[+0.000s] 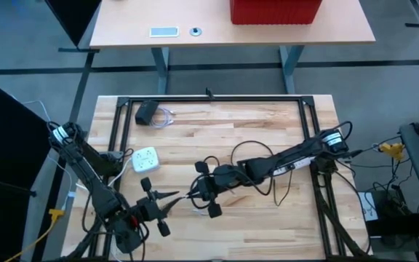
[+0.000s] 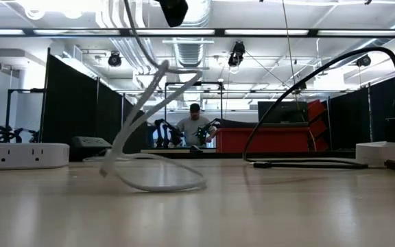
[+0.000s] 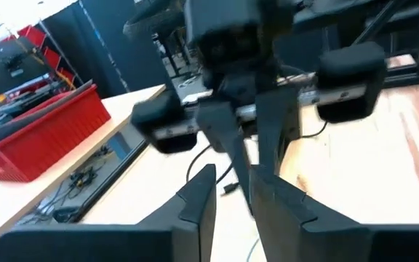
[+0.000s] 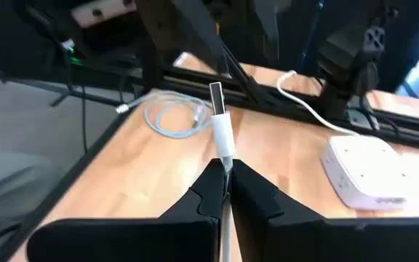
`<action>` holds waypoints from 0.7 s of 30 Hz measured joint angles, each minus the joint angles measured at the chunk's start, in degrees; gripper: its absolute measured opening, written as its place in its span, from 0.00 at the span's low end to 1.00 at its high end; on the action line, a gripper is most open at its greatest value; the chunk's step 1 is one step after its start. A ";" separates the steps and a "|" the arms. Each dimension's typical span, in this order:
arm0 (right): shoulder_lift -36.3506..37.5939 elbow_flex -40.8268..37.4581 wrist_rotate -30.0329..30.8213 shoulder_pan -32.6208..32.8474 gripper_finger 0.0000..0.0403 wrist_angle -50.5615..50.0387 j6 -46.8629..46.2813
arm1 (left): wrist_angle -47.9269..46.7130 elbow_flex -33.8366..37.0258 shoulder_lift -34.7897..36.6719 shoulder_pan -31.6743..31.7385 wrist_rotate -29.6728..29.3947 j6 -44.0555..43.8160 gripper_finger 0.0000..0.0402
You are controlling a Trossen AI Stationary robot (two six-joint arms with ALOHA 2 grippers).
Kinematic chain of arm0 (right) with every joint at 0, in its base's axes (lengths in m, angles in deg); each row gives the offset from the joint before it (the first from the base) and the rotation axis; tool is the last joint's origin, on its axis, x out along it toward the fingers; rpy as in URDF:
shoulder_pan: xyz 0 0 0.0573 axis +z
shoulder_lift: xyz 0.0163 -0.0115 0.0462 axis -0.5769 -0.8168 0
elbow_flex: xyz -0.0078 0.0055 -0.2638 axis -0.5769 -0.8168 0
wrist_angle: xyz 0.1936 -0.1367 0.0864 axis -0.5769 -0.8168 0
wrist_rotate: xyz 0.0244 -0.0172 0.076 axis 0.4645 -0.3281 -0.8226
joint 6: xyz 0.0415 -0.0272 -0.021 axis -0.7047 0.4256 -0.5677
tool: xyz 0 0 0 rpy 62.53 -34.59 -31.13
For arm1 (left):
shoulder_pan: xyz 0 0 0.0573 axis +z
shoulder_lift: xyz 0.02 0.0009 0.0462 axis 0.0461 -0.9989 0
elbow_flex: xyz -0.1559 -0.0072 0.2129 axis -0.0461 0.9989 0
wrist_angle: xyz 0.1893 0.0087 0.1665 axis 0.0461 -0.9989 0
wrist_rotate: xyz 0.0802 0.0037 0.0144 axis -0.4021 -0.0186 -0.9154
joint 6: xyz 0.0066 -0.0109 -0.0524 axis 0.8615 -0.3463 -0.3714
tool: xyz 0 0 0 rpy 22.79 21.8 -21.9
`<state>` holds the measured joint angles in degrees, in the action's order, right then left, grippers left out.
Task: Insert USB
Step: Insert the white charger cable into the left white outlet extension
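Observation:
My right gripper (image 1: pixel 193 193) is over the table's near middle, pointing toward the left edge and shut on a white USB cable. The cable's white plug housing (image 4: pixel 222 131) and metal plug (image 4: pixel 216 97) stick out past the fingertips. The rest of the cable (image 2: pixel 155 180) hangs down and lies in loops on the table. My left gripper (image 1: pixel 174 200) faces it from the left, open, its fingers (image 3: pixel 198 200) standing close on either side of the right gripper's tips. A white power strip (image 1: pixel 145 159) lies flat farther back on the left. My right gripper (image 4: pixel 224 171) pinches the white cable just behind the plug housing (image 4: pixel 226 160) between its two fingertips. The fingers lie along the cable, roughly level, coming from the table's right. The plug points away from the fingers, lifted clear of the table.
A dark adapter (image 1: pixel 148 110) with a coiled white cable (image 1: pixel 164 117) lies at the far left inside the black frame (image 1: pixel 209 99). Black cables (image 1: pixel 264 156) loop across the middle. A red bin (image 1: pixel 275 11) stands on the desk beyond. A person (image 2: pixel 195 127) stands far behind.

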<state>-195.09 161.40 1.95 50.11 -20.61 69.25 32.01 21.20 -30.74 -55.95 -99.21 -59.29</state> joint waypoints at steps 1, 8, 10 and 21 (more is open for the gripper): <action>0.00 0.00 0.96 0.00 0.01 -0.80 0.00 | -0.65 0.00 0.00 0.24 0.13 -1.15 0.18; -0.04 0.00 6.74 -0.15 0.01 -4.87 0.10 | -0.84 0.04 -1.11 5.09 9.64 -2.82 0.17; -0.06 0.00 7.47 -0.15 0.01 -5.40 0.17 | -0.70 0.04 -1.47 6.34 11.92 -2.71 0.17; -0.11 0.00 7.53 -0.24 0.01 -7.60 0.13 | -1.12 0.09 -2.38 7.88 13.19 -2.19 0.18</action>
<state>-195.20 161.40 9.49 49.86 -28.21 69.38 30.89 21.28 -33.12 -48.07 -86.02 -61.47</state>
